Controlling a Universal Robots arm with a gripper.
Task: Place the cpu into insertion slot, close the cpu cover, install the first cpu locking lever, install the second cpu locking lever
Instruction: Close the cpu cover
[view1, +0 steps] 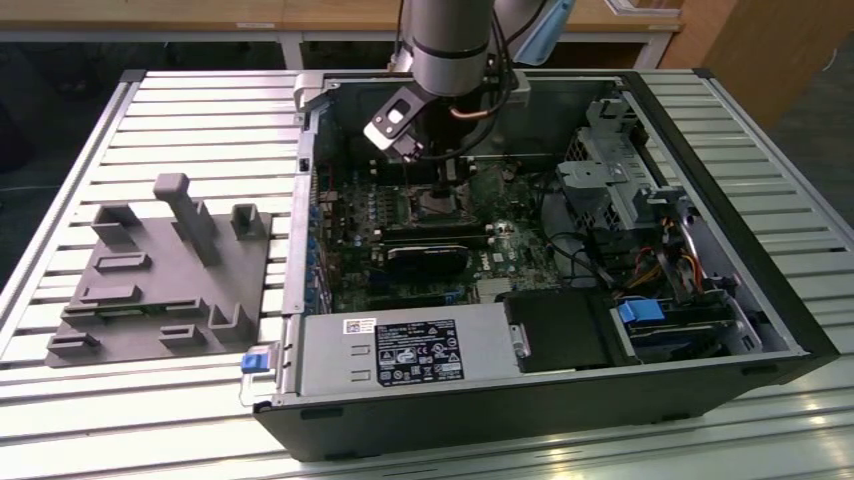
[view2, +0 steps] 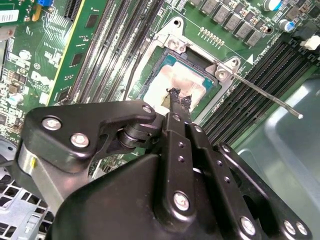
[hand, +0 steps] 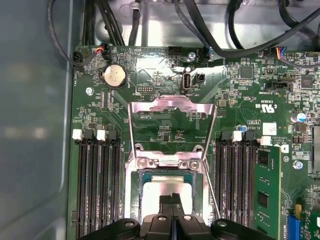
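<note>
Second wrist view shows us the black pincer (view2: 176, 97) closed and empty, tips at the silvery-grey square cpu (view2: 162, 82) lying in the metal-rimmed black insertion slot (view2: 175, 44). Exterior view adds the open black computer case (view1: 747, 300) on the white slatted tabletop (view1: 200, 110).

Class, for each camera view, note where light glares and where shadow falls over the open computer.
Exterior view: the table slats glare white along the lower edge, the computer case interior lies darker. First wrist view: bright sheen on the raised cpu cover and the green board near it. Second wrist view: the cpu top shines pale at the gripper tip; the gripper body is dark.
</note>
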